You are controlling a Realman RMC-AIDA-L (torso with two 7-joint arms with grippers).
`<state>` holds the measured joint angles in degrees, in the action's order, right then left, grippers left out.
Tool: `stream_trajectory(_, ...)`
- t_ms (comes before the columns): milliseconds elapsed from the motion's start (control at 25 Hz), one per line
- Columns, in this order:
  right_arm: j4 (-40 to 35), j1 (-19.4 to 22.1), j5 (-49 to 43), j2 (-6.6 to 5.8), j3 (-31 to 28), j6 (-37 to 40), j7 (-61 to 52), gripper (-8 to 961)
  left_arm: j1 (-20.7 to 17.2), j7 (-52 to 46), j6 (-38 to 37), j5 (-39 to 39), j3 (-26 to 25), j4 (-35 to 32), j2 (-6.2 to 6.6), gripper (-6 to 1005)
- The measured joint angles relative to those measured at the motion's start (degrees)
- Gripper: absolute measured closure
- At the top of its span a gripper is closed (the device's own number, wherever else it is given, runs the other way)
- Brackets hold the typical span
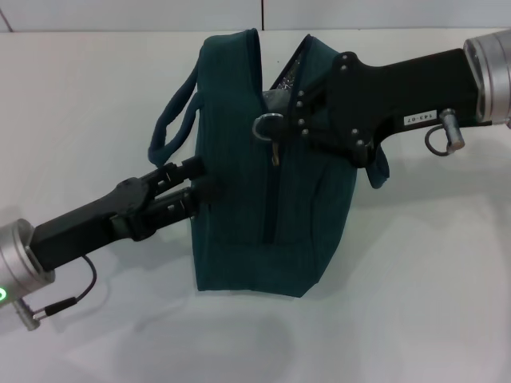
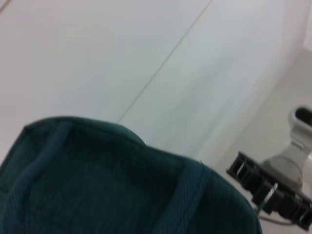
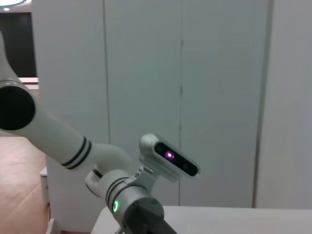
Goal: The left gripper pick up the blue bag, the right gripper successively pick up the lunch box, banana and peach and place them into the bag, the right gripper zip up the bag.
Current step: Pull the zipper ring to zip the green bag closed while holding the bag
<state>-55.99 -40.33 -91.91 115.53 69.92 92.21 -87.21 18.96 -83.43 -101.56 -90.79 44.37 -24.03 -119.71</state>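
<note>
Bag (image 1: 263, 207), right tool (image 1: 275, 128) at zipper

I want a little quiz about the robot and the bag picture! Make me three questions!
1. True or false: the bag is upright over a white table.
2. Which gripper is up at the bag's zip pull?
A. left gripper
B. right gripper
C. neither
3. Fill the gap: the left gripper is against the bag's side, just below its ____.

Key
1. True.
2. B. The right gripper reaches the top of the zip; the left one is lower, at the side.
3. Handle. The lunch box, banana and peach do not show anywhere.
</note>
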Motion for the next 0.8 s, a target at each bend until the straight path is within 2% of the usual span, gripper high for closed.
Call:
stream_trajectory(360,3.2,0.3,0.5,0.06,0.0,-0.2,0.9,950,2.8,-0.1,0.6,1.0,0.2,2.8,0.01,260)
stream_trajectory(800,3.4,0.4,1.5,0.13,0.0,-0.2,1.4,950,3.4,-0.1,0.8,-1.1,0.7,2.9,0.11,285)
